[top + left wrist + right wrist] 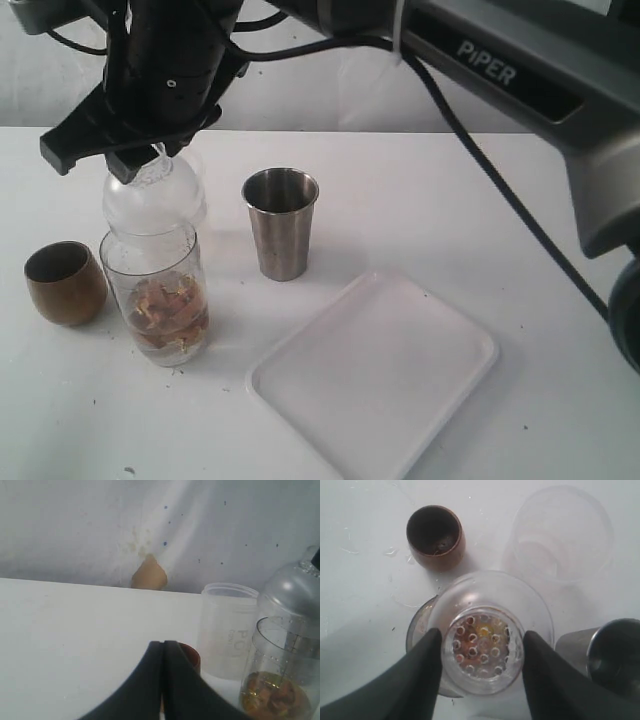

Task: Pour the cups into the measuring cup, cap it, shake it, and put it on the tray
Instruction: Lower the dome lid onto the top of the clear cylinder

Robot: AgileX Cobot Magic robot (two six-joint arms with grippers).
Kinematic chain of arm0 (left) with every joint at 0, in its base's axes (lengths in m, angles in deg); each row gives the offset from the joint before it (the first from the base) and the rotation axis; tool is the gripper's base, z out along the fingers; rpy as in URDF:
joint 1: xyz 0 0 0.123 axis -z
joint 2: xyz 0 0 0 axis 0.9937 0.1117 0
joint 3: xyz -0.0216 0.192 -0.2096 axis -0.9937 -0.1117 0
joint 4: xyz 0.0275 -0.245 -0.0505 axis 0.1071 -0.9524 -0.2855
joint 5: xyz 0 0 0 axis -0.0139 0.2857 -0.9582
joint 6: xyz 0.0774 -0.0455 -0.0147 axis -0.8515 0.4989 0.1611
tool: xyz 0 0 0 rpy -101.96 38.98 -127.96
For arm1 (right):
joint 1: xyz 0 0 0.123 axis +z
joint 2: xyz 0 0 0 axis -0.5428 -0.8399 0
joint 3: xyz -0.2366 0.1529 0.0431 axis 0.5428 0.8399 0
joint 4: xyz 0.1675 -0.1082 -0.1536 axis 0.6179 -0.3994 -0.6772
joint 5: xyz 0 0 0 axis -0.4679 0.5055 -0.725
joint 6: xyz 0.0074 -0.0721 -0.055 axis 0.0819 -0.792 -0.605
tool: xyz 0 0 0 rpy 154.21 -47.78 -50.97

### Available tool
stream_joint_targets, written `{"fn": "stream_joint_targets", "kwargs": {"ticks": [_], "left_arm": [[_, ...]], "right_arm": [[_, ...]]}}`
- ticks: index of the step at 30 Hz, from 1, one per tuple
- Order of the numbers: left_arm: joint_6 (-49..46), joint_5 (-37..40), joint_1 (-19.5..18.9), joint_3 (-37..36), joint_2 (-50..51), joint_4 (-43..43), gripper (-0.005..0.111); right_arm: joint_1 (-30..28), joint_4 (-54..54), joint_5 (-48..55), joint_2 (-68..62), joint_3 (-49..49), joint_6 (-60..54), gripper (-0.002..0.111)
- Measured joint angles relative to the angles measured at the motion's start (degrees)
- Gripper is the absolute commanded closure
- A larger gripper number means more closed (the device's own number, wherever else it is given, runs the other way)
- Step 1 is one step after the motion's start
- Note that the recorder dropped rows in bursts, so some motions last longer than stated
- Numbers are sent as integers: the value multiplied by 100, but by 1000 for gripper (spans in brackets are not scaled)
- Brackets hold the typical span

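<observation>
The measuring cup [155, 300] stands at the left of the table and holds amber liquid with brown bits. Its clear domed lid [155, 200] sits right over the cup's rim, with my right gripper [150, 160] shut on the perforated neck [482, 647] from above. The round brown cup [65, 283] stands left of it and the steel tumbler [281, 222] to the right. The frosted cup [227, 630] stands just behind the measuring cup. The white tray [375, 375] lies at the front right. My left gripper [163, 642] is shut and empty, well above the table and pointing nearly sideways.
The right arm and its cable [500, 190] reach across the table from the upper right. A white backdrop [150, 530] hangs behind the table. Small drops and specks [395, 552] lie on the table by the brown cup.
</observation>
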Motion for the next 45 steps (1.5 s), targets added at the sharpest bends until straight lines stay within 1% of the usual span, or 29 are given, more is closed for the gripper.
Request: {"fn": "stream_joint_targets", "kwargs": {"ticks": [8,29,45], "left_arm": [[0,0,0,0,0,0,107],[0,0,0,0,0,0,107],[0,0,0,0,0,0,107]], "right_arm": [[-4,269,13,-102,-36,0,108],[-4,268,15,-176,-68,0,108],[-4,504,15,-15,-68,0,108]]}}
